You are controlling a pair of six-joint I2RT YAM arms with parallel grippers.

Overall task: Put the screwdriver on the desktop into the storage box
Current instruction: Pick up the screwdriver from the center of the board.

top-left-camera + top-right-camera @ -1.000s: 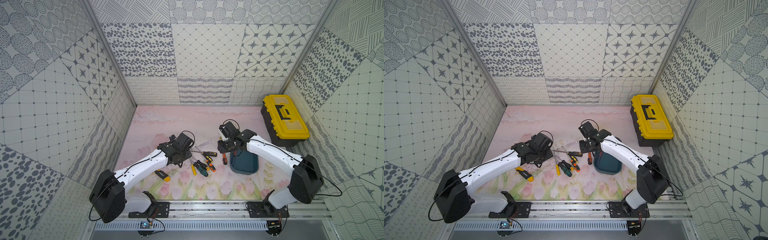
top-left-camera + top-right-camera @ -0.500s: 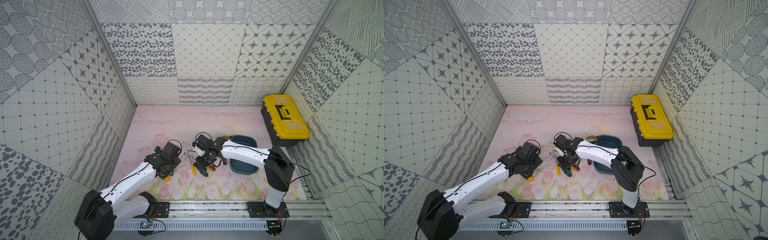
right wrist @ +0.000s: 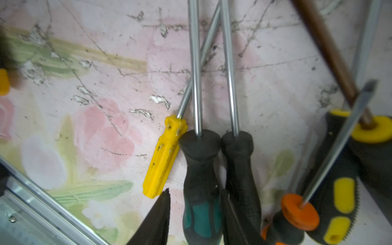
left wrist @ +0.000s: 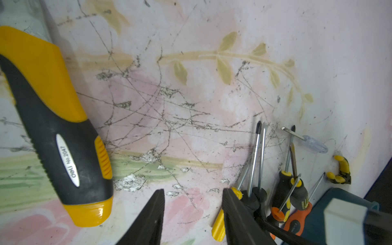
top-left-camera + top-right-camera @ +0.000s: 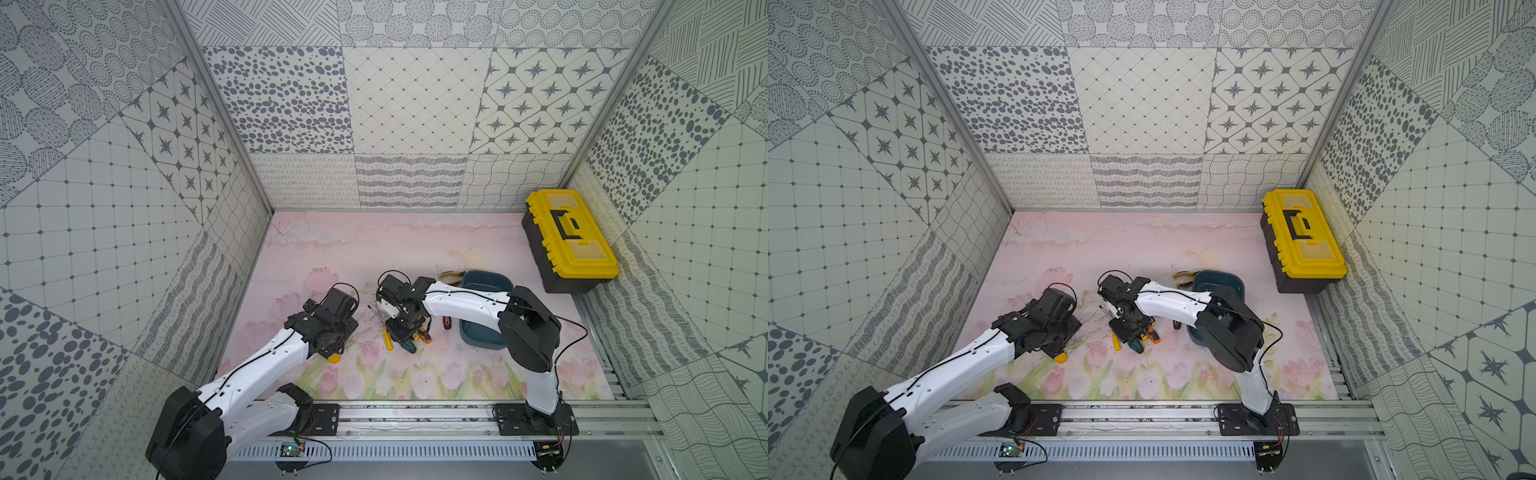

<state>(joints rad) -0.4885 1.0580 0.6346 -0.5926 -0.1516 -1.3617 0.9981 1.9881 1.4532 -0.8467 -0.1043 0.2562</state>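
Screwdriver with a teal-and-black rubber handle and steel shaft (image 3: pixel 201 180) is found lying on the pale-pink, tulip-printed desktop (image 5: pixel 374 249), among other screwdrivers (image 4: pixel 284 186) clustered at the centre of both top views. Its handle is straddled by the narrowly parted jaws of the right gripper (image 3: pixel 195 195), with a gap left on one side. The left gripper (image 4: pixel 194 191) is held over bare desktop, jaws parted on nothing, near a yellow-and-black-handled tool (image 4: pixel 59 131). The dark teal plastic storage box (image 5: pixel 486 284) is seen right of centre.

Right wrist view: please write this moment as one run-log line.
phase: pre-grasp | right gripper: open, astride black-and-teal-handled steel screwdriver lying on pink floral desktop | left gripper: open, empty
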